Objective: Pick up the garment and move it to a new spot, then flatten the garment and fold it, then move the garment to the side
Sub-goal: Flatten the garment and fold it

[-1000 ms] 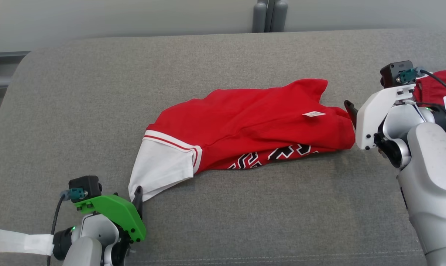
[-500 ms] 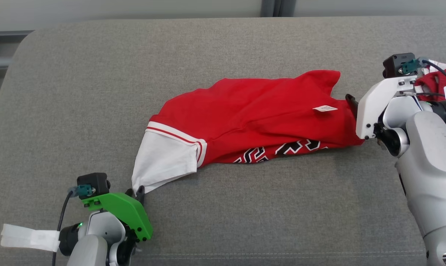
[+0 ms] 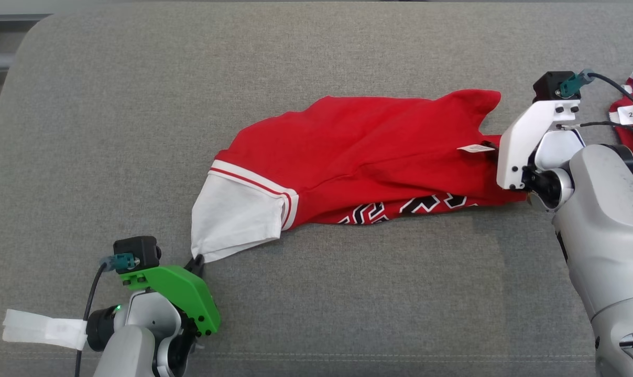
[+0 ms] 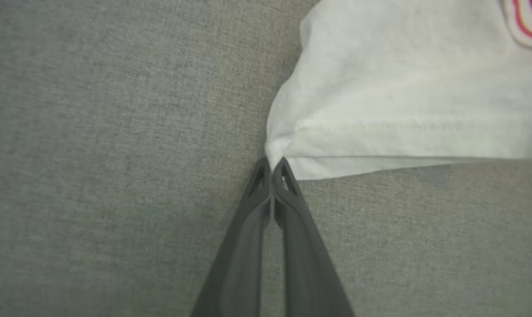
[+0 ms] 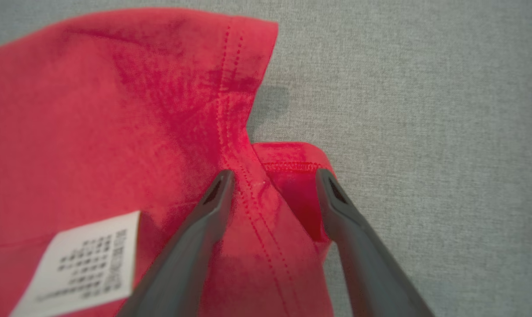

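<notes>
Head view: points the left gripper (image 3: 196, 263) toward 1 o'clock from the 7 o'clock corner, tips at the white sleeve corner of the red garment (image 3: 369, 157) spread mid gray cushion (image 3: 348, 303). Bends the right forearm (image 3: 604, 220) from 4 o'clock toward 9 o'clock, at the hem.

Left wrist view: pinched together on that sleeve corner.

Right wrist view: straddles a red hem fold with the right gripper (image 5: 272, 176), fingers apart.
</notes>
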Robot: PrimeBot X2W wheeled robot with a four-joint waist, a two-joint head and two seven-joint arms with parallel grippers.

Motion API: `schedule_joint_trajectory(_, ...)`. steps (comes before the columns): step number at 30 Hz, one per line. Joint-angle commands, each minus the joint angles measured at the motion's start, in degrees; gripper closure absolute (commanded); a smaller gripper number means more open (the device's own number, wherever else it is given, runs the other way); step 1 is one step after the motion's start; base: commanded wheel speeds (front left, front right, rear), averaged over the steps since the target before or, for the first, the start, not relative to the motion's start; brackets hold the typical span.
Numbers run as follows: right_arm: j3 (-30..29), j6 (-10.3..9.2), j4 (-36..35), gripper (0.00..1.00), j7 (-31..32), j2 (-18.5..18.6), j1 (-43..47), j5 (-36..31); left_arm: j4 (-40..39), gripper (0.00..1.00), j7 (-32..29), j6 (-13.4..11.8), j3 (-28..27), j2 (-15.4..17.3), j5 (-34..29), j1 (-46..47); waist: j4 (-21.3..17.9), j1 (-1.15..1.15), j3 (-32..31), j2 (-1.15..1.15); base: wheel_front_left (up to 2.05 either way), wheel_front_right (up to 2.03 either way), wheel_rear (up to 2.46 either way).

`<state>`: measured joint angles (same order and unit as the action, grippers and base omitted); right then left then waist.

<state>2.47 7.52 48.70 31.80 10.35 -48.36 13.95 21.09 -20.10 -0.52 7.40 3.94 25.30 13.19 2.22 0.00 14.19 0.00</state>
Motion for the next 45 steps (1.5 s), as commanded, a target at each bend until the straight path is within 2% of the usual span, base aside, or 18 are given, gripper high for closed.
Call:
schedule_joint_trajectory(1, -0.18, -0.07, 0.20, 0.20, 0.41, 0.31, -0.04, 0.23, 0.57, 1.00, 0.08, -0.31, 0.07, 0.11, 0.22, 0.55, -0.01, 0.00, -0.05, 0.00, 0.00, 0.00, 0.00)
schedule_joint_trajectory(2, -0.18, -0.07, 0.30, 0.24, 0.85, 0.10, 0.22, 0.65, 0.68, 1.00, 0.15, -0.35, 0.07, 0.18, 0.25, 0.57, -0.01, 0.00, -0.13, 0.00, 0.00, 0.00, 0.00)
schedule_joint_trajectory(6, -0.73, -0.07, 0.48, 0.82, 2.31, 0.21, 0.98, 0.99, 0.88, 1.00, 0.37, -0.65, 0.04, 0.42, 0.38, 0.72, 0.00, 0.00, -0.24, 0.00, 0.00, 0.00, 0.00)
schedule_joint_trajectory(7, -1.04, -0.07, 0.57, 0.89, 2.49, 0.13, 1.08, 1.05, 0.92, 1.00, 0.40, -0.65, 0.01, 0.47, 0.37, 0.77, 0.03, 0.00, -0.21, 0.00, 0.00, 0.00, 0.00)
schedule_joint_trajectory(10, -2.17, -0.07, 0.77, 0.89, 3.07, -0.17, 1.16, 0.59, 1.02, 1.00, 0.47, -0.87, 0.06, 0.62, 0.41, 0.85, 0.23, 0.00, -0.03, 0.00, 0.00, 0.00, 0.00)
schedule_joint_trajectory(11, -2.48, -0.07, 0.76, 0.87, 3.23, -0.15, 1.14, 0.27, 1.05, 1.00, 0.56, -1.01, 0.07, 0.66, 0.39, 0.91, 0.33, 0.00, 0.06, 0.00, 0.00, 0.00, 0.00)
schedule_joint_trajectory(12, -2.78, -0.07, 0.60, 0.73, 3.02, -0.21, 1.10, 0.10, 1.08, 1.00, 0.61, -1.11, 0.10, 0.72, 0.34, 0.95, 0.43, 0.00, 0.16, 0.00, 0.00, 0.00, 0.00)
schedule_joint_trajectory(14, -3.04, -0.07, -0.06, 0.00, 2.35, -0.58, 0.90, 0.15, 1.15, 1.00, 0.75, -1.22, 0.18, 0.80, 0.32, 1.12, 0.61, 0.00, 0.38, 0.00, 0.00, 0.00, 0.00)
schedule_joint_trajectory(20, -3.94, -0.07, -1.93, 0.00, -0.31, -0.72, -0.39, -1.31, 1.40, 1.00, 1.01, -1.24, 0.37, 0.91, 0.61, 1.24, 0.72, 0.00, 0.62, 0.00, 0.00, 0.00, 0.00)
schedule_joint_trajectory(30, -3.06, -0.07, -2.14, 0.00, 4.44, -1.75, 1.99, -0.83, 1.78, 1.00, 1.05, -1.19, 0.89, 0.71, 1.47, 0.91, 0.76, 0.00, 0.32, 0.00, 0.00, 0.00, 0.00)
schedule_joint_trajectory(34, -3.22, -0.07, -2.82, 0.25, 4.79, -2.02, 2.40, -1.20, 1.78, 1.00, 1.05, -1.19, 1.06, 0.67, 1.57, 1.53, 1.05, 0.00, 0.93, 0.00, 0.00, 0.00, 0.00)
schedule_joint_trajectory(36, -2.95, -0.07, -3.18, 0.51, 4.85, -2.13, 2.54, -1.19, 1.89, 1.00, 1.17, -1.21, 1.10, 0.80, 1.61, 1.65, 1.10, 0.00, 1.09, 0.00, 0.00, 0.00, 0.00)
schedule_joint_trajectory(37, -2.95, -0.07, -3.18, 0.51, 4.85, -2.13, 2.54, -1.19, 1.89, 1.00, 1.17, -1.21, 1.10, 0.80, 1.61, 1.65, 1.10, 0.00, 1.09, 0.00, 0.00, 0.00, 0.00)
schedule_joint_trajectory(39, -2.65, -0.07, -3.45, 0.58, 4.91, -2.09, 2.74, -1.07, 2.10, 1.00, 1.26, -1.30, 1.12, 0.92, 1.67, 1.68, 1.15, 0.00, 1.04, 0.00, 0.00, 0.00, 0.00)
schedule_joint_trajectory(41, -2.45, -0.07, -3.58, 0.77, 5.28, -1.90, 2.98, -1.07, 2.30, 1.00, 1.35, -1.31, 1.12, 0.96, 1.84, 1.66, 1.17, 0.00, 0.88, 0.00, 0.00, 0.00, 0.00)
schedule_joint_trajectory(42, -2.50, -0.07, -3.57, 0.78, 5.44, -1.80, 3.11, -1.03, 2.41, 1.00, 1.40, -1.32, 1.13, 0.97, 1.89, 1.67, 1.18, 0.00, 0.80, 0.00, 0.00, 0.00, 0.00)
schedule_joint_trajectory(44, -2.64, -0.07, -3.50, 0.87, 5.95, -1.69, 3.35, -1.07, 2.56, 1.00, 1.51, -1.37, 1.14, 0.98, 1.87, 1.66, 1.18, 0.00, 0.69, 0.00, 0.00, 0.00, 0.00)
schedule_joint_trajectory(45, -2.64, -0.07, -3.59, 1.00, 6.02, -1.66, 3.44, -1.11, 2.66, 1.00, 1.54, -1.40, 1.19, 1.01, 1.91, 1.66, 1.16, 0.00, 0.64, 0.00, 0.00, 0.00, 0.00)
